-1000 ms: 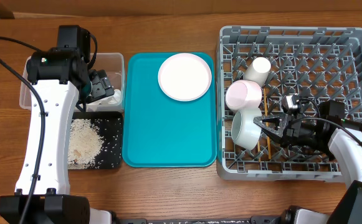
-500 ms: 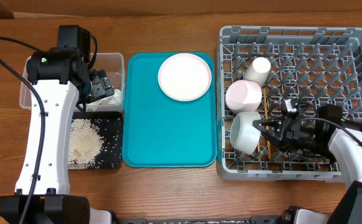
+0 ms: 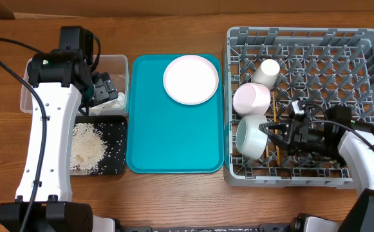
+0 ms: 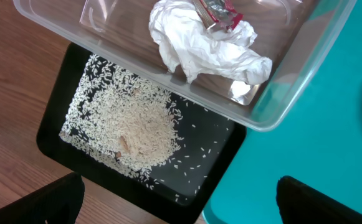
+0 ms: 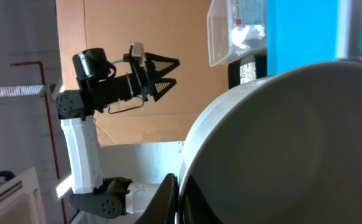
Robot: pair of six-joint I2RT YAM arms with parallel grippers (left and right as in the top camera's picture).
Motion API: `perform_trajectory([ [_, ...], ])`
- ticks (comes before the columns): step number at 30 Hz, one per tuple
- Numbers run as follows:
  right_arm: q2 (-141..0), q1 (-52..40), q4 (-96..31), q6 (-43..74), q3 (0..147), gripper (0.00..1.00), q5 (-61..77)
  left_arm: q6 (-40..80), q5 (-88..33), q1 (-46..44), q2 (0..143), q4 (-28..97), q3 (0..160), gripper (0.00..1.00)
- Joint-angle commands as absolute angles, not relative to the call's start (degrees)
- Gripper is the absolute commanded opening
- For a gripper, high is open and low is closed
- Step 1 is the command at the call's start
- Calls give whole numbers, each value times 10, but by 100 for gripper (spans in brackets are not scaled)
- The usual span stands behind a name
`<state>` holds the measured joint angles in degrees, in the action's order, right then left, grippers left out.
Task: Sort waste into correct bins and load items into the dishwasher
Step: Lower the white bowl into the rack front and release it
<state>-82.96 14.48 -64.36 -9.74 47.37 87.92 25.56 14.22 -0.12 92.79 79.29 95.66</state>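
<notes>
Wooden worktop carries everything. The large square grey plastic dish rack fills its right end, and the teal serving tray lies mid-worktop. Near the left edge the clear rectangular plastic tub sits toward the far side, with the shallow black rectangular tray touching its near wall.

The round white plate lies flat at the teal tray's far right corner, not yet racked. The white bowl stands on edge at the rack's left wall, its mouth turned right; the right fingers are clenched on its rim, probably to steady it between the pegs so it will drain. The pink bowl and the small white cup lean just beyond it, toward the far edge.

The crumpled white paper napkin lies in the tub, with the small red printed snack wrapper on top. The left fingers hang spread and empty over that tub, seemingly done dropping waste. Two thin wooden chopsticks lie low among the pegs beside the bowls. Loose white rice grains are heaped in the black tray, kept apart from the paper.
</notes>
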Motion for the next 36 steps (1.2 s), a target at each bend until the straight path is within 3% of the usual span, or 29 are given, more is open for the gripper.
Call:
perform_trajectory([
  [1, -814, 134, -649, -107, 510, 4, 899, 258, 150, 0, 926, 792, 962, 100],
  [13, -814, 79, -649, -152, 509, 4, 899, 258, 150, 0, 926, 792, 962, 100],
  [36, -827, 107, -584, -152, 456, 4, 853, 258, 150, 0, 926, 792, 962, 100],
])
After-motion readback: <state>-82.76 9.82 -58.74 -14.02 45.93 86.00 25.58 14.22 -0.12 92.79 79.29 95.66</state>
